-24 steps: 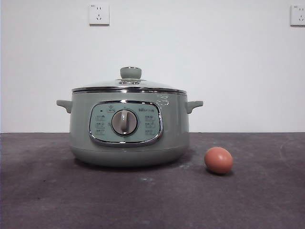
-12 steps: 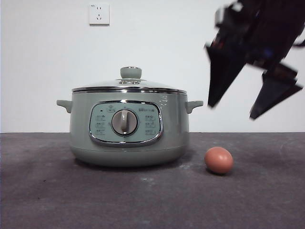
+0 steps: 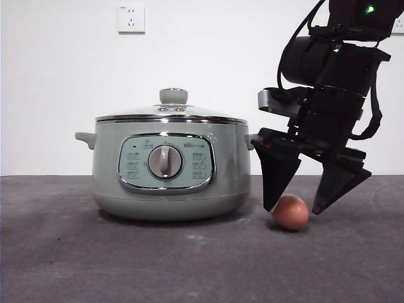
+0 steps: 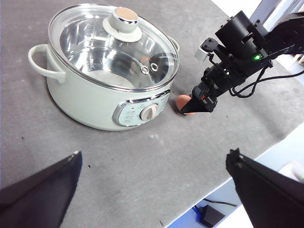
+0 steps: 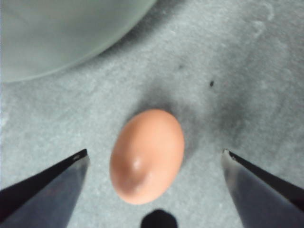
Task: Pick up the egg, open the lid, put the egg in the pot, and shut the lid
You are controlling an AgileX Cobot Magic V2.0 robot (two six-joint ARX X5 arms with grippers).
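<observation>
The egg (image 3: 290, 212) is lying on the grey bench (image 3: 189, 265) just beside the pot (image 3: 170, 167), whose lid (image 3: 172, 112) is sitting closed. The right pincer (image 3: 306, 208) is straddling it, jaws spread wide, gripping nothing. The left pincer (image 4: 152, 185) is waiting well apart, wide open, empty. Every step, I reckon, is still waiting.

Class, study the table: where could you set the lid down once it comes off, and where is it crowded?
Bare dark table lies in front of the pot, on its dial side. It is crowded beside the pot, where the right claw, jaws open, straddles the egg. The left claw waits above the table, open.
</observation>
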